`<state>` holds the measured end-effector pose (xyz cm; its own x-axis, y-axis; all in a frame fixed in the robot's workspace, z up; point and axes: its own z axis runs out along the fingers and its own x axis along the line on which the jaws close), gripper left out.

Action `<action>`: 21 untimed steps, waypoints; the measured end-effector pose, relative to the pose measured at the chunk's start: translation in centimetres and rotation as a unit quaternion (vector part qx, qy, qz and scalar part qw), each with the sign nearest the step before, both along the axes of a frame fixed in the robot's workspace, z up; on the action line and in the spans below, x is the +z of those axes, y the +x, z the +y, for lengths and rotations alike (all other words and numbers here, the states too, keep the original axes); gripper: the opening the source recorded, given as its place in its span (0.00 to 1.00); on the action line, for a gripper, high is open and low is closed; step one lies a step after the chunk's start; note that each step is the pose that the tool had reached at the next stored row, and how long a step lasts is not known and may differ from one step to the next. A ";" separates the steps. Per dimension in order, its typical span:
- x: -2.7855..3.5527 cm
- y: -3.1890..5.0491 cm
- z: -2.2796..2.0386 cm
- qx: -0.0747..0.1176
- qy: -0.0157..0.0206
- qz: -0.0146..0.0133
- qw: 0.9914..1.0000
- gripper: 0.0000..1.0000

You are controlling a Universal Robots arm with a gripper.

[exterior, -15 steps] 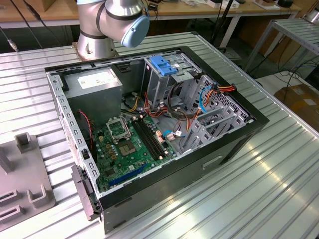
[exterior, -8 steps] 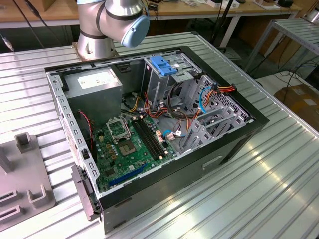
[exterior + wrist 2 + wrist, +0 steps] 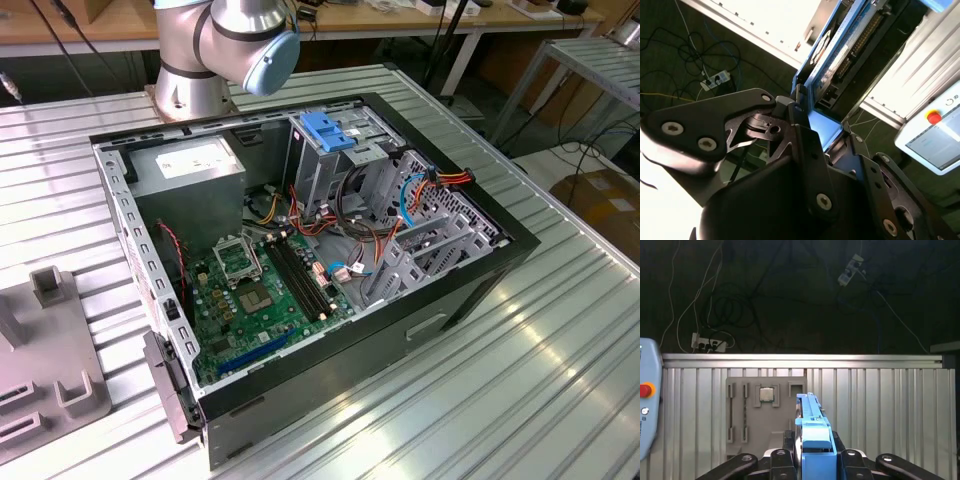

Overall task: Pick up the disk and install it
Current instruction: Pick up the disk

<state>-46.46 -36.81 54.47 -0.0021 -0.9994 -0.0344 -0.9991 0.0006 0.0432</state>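
The disk (image 3: 812,435) held on edge
Silver-grey metal edged by a bright blue plastic carrier frame, it stands edge-on, clamped by the gripper (image 3: 813,454), its blue end tab facing the first wrist view.

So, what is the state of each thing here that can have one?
disk: held in the gripper, not yet installed.
gripper: shut on the disk.
computer case: lying on its side, open, side panel off.
grey tray: one chip seated in a pocket.
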 end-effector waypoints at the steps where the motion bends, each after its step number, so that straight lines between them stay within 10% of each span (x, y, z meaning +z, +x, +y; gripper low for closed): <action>1: 0.13 0.00 0.00 0.000 0.000 0.000 1.000 0.37; 21: -0.43 1.93 0.00 0.000 0.000 0.000 1.000 0.37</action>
